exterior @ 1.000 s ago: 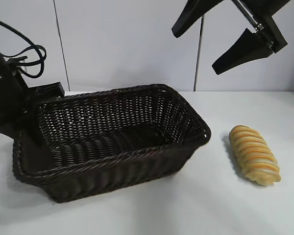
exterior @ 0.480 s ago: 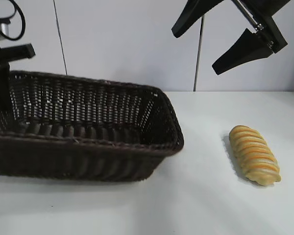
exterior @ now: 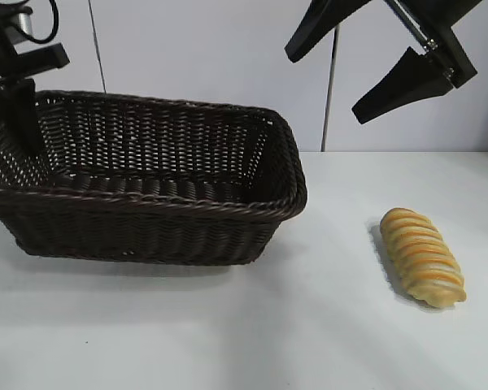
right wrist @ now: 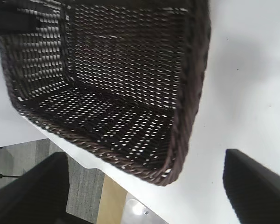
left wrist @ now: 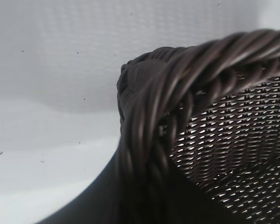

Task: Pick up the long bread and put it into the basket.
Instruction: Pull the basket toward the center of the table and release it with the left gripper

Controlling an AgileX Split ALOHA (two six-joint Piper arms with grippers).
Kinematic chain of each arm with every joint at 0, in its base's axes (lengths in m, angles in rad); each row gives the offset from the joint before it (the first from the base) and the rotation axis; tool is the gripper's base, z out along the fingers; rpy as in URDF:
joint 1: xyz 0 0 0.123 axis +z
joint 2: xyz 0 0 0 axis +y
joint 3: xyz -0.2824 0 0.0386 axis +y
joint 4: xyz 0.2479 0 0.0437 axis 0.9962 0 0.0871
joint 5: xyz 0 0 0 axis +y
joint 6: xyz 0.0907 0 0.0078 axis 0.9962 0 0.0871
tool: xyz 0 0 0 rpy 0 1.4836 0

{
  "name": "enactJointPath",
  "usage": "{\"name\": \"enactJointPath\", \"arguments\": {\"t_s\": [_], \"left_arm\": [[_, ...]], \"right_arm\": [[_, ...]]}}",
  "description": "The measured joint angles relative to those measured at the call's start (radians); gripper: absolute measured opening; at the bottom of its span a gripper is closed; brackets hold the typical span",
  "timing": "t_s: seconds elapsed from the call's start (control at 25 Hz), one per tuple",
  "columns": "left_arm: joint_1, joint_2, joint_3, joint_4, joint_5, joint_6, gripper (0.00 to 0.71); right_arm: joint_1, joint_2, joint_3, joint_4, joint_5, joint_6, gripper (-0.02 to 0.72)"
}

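The long bread (exterior: 421, 257), a ridged golden loaf, lies on the white table at the right, well apart from the basket. The dark wicker basket (exterior: 146, 227) stands at the left with a long side toward the camera. My left gripper (exterior: 20, 110) is shut on its braided rim at the far left end. In the left wrist view the rim (left wrist: 191, 70) fills the picture and runs down between the dark fingers (left wrist: 98, 200). My right gripper (exterior: 326, 86) hangs open high above the table, between basket and bread. Its wrist view looks down into the basket (right wrist: 189, 93).
Bare white table (exterior: 325, 325) lies between the basket and the bread and in front of both. A pale panelled wall closes the back. The right wrist view shows the table's edge (right wrist: 107, 170) near the basket, with floor beyond.
The basket has swung round in the left gripper's hold and shifted left, so its long side now faces the camera. The bread and the right arm have not moved.
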Motion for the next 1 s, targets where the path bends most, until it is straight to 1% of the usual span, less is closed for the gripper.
{"name": "enactJointPath", "arguments": {"t_s": [0.16, 0.48, 0.56, 0.64, 0.68, 0.76, 0.8, 0.88, 1.0], "left_arm": [[0.000, 0.027, 0.000, -0.010, -0.014, 0.000, 0.099], [0.000, 0.027, 0.000, -0.015, -0.056, 0.000, 0.099], [0.000, 0.027, 0.000, -0.015, -0.063, 0.000, 0.118], [0.000, 0.027, 0.000, -0.014, -0.063, -0.004, 0.209], [0.000, 0.027, 0.000, -0.014, -0.063, -0.008, 0.297], [0.000, 0.027, 0.000, -0.014, -0.063, -0.013, 0.429], [0.000, 0.027, 0.000, -0.014, -0.063, -0.014, 0.479], [0.000, 0.027, 0.000, -0.014, -0.063, -0.015, 0.527], [0.000, 0.026, -0.009, -0.008, -0.053, -0.023, 0.552]], "right_arm": [[0.000, 0.000, 0.000, 0.000, 0.000, 0.000, 0.622], [0.000, 0.000, 0.000, 0.000, 0.000, 0.000, 0.622], [0.000, 0.000, 0.000, 0.000, 0.000, 0.000, 0.622], [0.000, 0.000, 0.000, 0.000, 0.000, 0.000, 0.622], [0.000, 0.000, 0.000, 0.000, 0.000, 0.000, 0.622], [0.000, 0.000, 0.000, 0.000, 0.000, 0.000, 0.622], [0.000, 0.000, 0.000, 0.000, 0.000, 0.000, 0.622], [0.000, 0.000, 0.000, 0.000, 0.000, 0.000, 0.622], [0.000, 0.000, 0.000, 0.000, 0.000, 0.000, 0.622]]}}
